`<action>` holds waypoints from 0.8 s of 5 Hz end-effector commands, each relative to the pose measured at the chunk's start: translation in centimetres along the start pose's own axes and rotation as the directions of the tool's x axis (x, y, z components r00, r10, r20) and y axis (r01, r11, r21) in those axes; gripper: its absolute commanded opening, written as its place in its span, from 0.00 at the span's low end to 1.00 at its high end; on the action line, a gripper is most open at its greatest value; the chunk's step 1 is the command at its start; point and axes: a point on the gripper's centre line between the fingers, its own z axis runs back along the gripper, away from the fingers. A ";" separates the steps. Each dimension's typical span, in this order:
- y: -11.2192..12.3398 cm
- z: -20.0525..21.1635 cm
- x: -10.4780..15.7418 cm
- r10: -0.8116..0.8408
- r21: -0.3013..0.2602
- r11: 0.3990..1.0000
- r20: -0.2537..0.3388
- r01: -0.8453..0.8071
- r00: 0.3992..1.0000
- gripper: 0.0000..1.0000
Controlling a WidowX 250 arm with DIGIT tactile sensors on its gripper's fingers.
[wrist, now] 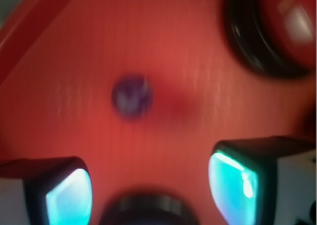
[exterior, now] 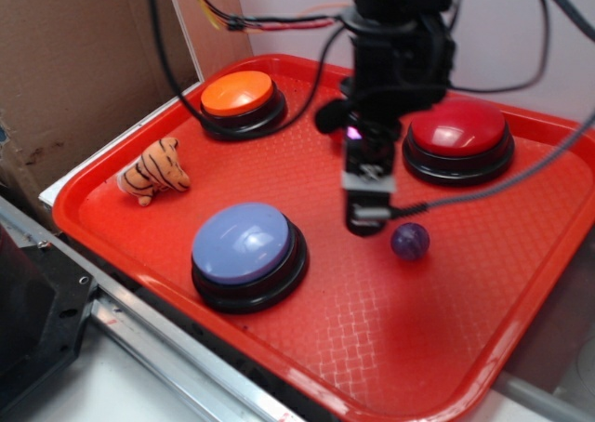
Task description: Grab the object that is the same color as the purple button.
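Observation:
The small purple marbled ball [exterior: 409, 241] lies on the red tray [exterior: 390, 348], right of centre. My gripper [exterior: 368, 219] hangs just left of it, several centimetres above the tray floor. In the wrist view the ball [wrist: 132, 96] shows blurred ahead of the gripper [wrist: 153, 185], beyond the fingertips and a little left of the midline. The two fingers [wrist: 69, 195] stand wide apart with bare tray between them, so the gripper is open and holds nothing. The purple button [exterior: 244, 247], lavender dome on a black base, sits front left on the tray.
An orange-topped button [exterior: 238, 97] stands at the tray's back left and a red-topped button [exterior: 457, 138] at the back right, near the arm. A small striped tiger toy [exterior: 154, 171] lies by the left rim. Cardboard stands behind on the left.

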 end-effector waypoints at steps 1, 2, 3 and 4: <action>-3.0 0.2 1.1 -0.066 0.011 0.998 0.011 0.066 0.998 1.00; -2.9 -0.5 0.8 -0.063 0.002 0.998 -0.013 0.063 0.998 1.00; -2.2 -0.8 0.1 -0.042 -0.001 0.999 -0.022 0.042 0.999 1.00; -1.4 -1.3 -0.2 -0.016 -0.022 1.000 -0.018 0.016 1.000 1.00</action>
